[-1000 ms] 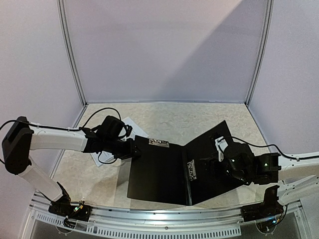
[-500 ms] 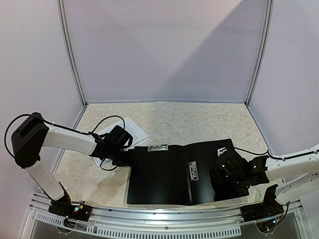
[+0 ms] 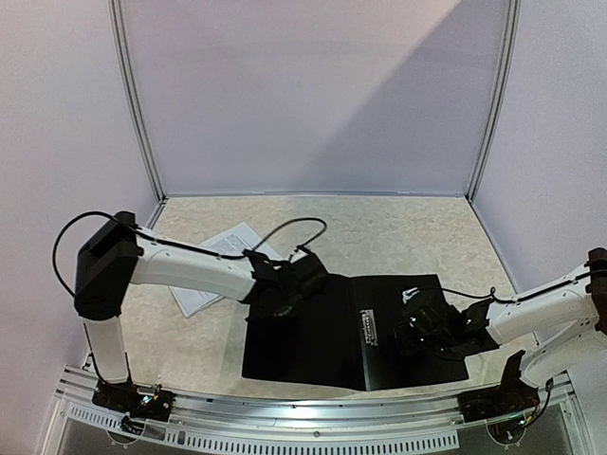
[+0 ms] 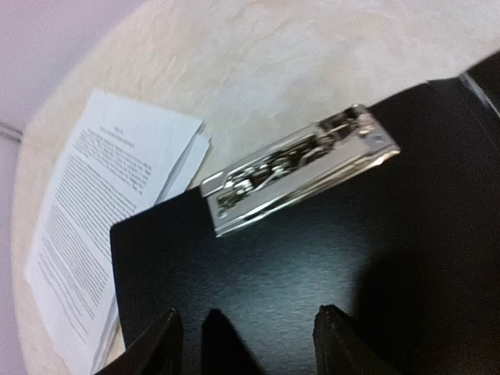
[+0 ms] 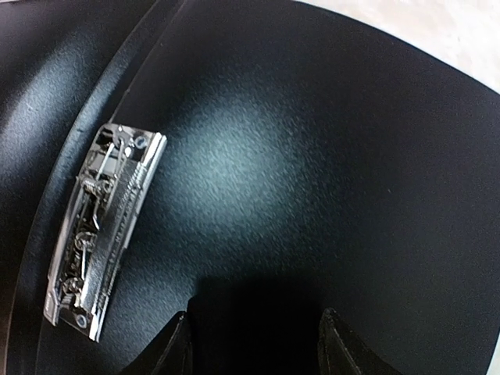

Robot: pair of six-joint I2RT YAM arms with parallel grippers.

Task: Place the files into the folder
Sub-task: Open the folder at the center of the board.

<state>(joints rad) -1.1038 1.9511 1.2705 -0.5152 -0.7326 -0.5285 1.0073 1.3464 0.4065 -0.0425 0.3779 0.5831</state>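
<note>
Top external: folder point(image 3: 303, 343) now fully flat; left fingers point(image 4: 337, 337), right fingers point(image 5: 176, 348) apart, empty.

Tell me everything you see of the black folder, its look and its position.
The folder is black, matte and finely grained, lying open and flat on the table near the arms. A metal clip sits at its left panel's far edge, a second clip beside the spine fold. Its left corner seems to overlap the files. The open left gripper and right gripper hang over it; contact cannot be told.

Left claw point(image 4: 250, 332) parted, right claw point(image 5: 254, 340) parted, both angled downward
</note>
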